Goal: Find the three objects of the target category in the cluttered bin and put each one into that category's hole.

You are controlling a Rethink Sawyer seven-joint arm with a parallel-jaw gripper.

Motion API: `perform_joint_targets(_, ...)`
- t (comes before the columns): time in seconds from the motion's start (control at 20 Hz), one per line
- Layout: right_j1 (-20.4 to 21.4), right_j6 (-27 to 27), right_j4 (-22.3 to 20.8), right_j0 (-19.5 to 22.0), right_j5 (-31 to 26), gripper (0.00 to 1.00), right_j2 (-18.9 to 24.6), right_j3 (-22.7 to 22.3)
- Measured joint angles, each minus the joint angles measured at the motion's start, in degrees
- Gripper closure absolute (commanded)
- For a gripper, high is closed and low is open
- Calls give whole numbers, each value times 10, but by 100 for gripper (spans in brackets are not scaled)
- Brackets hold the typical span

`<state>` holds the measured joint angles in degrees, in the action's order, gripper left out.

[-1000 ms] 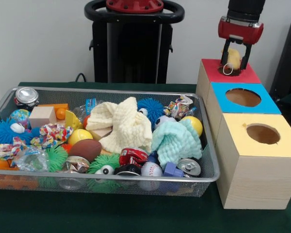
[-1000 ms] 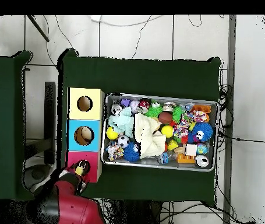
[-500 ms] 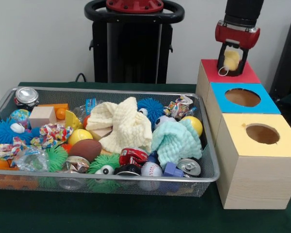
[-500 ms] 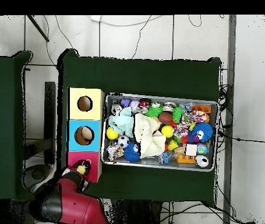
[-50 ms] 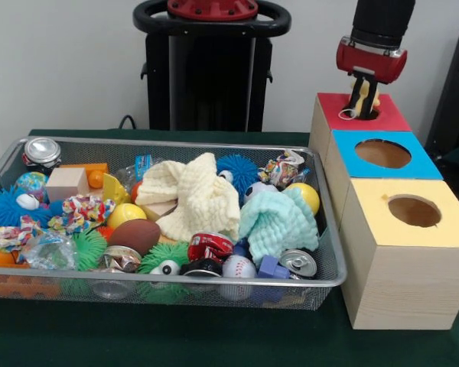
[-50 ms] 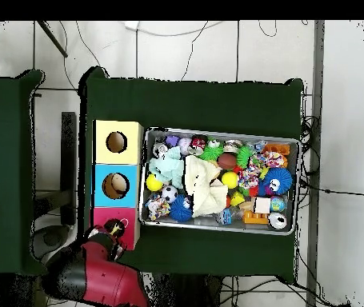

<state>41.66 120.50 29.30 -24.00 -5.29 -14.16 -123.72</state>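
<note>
Gripper (image 5: 361,103) hangs over the red box (image 5: 361,122), pinching a small yellow toy (image 5: 375,100) just above its hole. Judging by this, 1 item is about to drop; the cluttered bin (image 5: 333,252) awaits further searching.

Your end effector (image 5: 360,98) hangs right over the red box (image 5: 389,116), its body blocking that hole. The blue box (image 5: 413,162) and yellow box (image 5: 440,229) beside it have open holes with clear air above. At 9 o'clock from the boxes, the wire bin (image 5: 330,252) is packed rim to rim; the cream cloth (image 5: 203,197) and mint cloth (image 5: 279,222) mound highest and cover what lies under. Bare green surface (image 5: 214,336) runs along the bin's 6 o'clock side.
</note>
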Motion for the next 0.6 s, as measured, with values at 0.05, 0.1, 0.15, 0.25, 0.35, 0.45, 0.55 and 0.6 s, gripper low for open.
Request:
perform_joint_targets(0.05,-1,0,0,-1,-1,100,-1,1)
perform_joint_targets(0.1,-2,0,0,-3,-1,100,-2,3)
perform_joint_targets(0.15,-2,0,0,-6,-1,100,-4,3)
perform_joint_targets(0.25,-2,0,0,-9,-1,100,-7,3)
perform_joint_targets(0.35,-2,0,1,-12,-1,100,-9,3)
perform_joint_targets(0.45,-2,0,1,-12,-1,100,-9,4)
perform_joint_targets(0.55,-2,0,0,-10,-1,100,-9,3)
perform_joint_targets(0.6,-2,0,0,-8,-1,100,-8,3)
